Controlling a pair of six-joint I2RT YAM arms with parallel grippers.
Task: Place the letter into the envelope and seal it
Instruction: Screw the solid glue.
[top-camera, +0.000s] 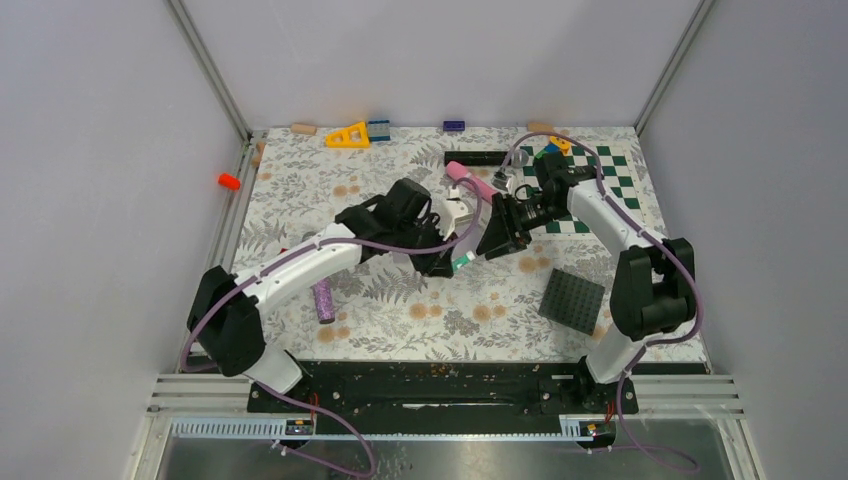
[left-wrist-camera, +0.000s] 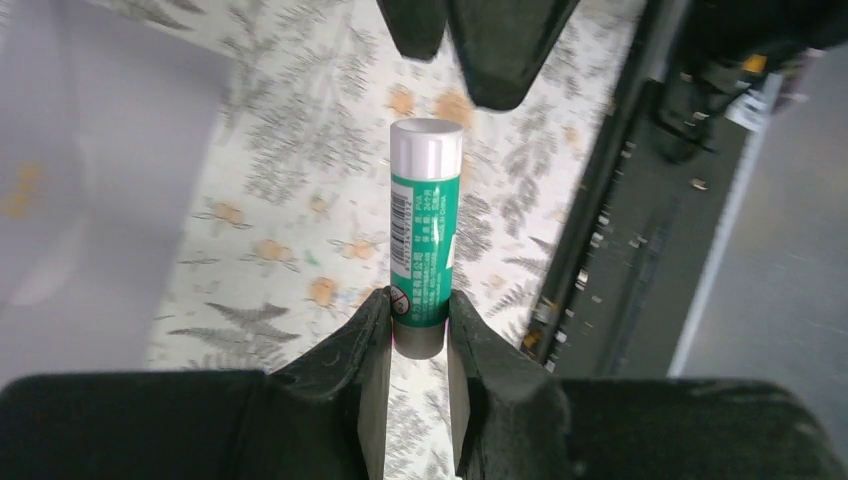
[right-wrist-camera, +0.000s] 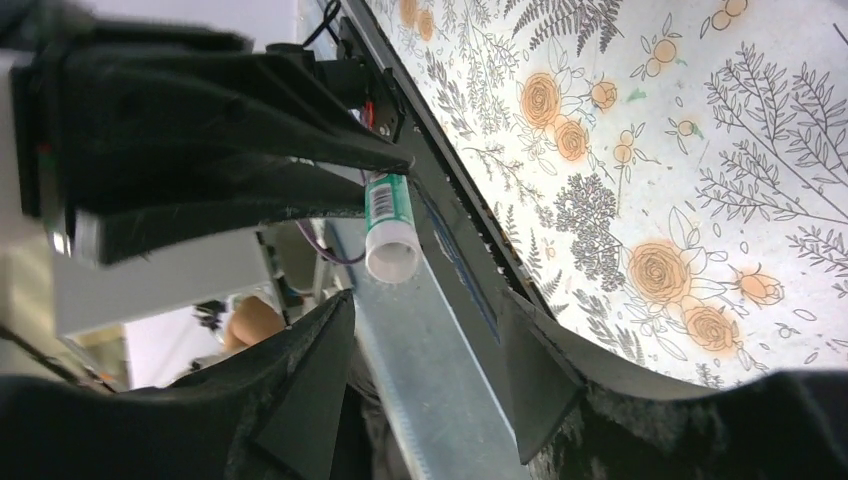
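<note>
Over the middle of the bench (right-wrist-camera: 700, 150), what's the left gripper (left-wrist-camera: 420, 320) doing with a glue stick (left-wrist-camera: 424, 235)? thought this was a letter job lol
— kev

It's for the sealing bit, I reckon. The jaws are pinched nearly shut on the bottom end of the stick, so the whole label and the white cap (left-wrist-camera: 427, 148) poke out free. It's pointing the cap end straight at the right gripper (right-wrist-camera: 425, 300). That makes sense if the other arm is the one that deals with the cap.
— mo

and the right one, has it got the cap?
— kev

Nope. Its jaws stand wide apart with nothing in them. The tips sit just short of the cap, one either side of its line, not touching. The cap's on the stick, so my guess is no glue has gone on anything yet.
— mo

ok so where's the envelope, and is the letter in it?
— kev

The envelope (left-wrist-camera: 100, 180) is, I think, that pale grey sheet lying on the bench just beside the stick, on the side away from the arm bases. It's too blurry to make out the flap. The letter I can't find in any view. I see no tan paper lying loose, so it may be tucked inside already, but I can't tell. If it is, what's left is uncap, glue the flap, press it down.
— mo
</note>
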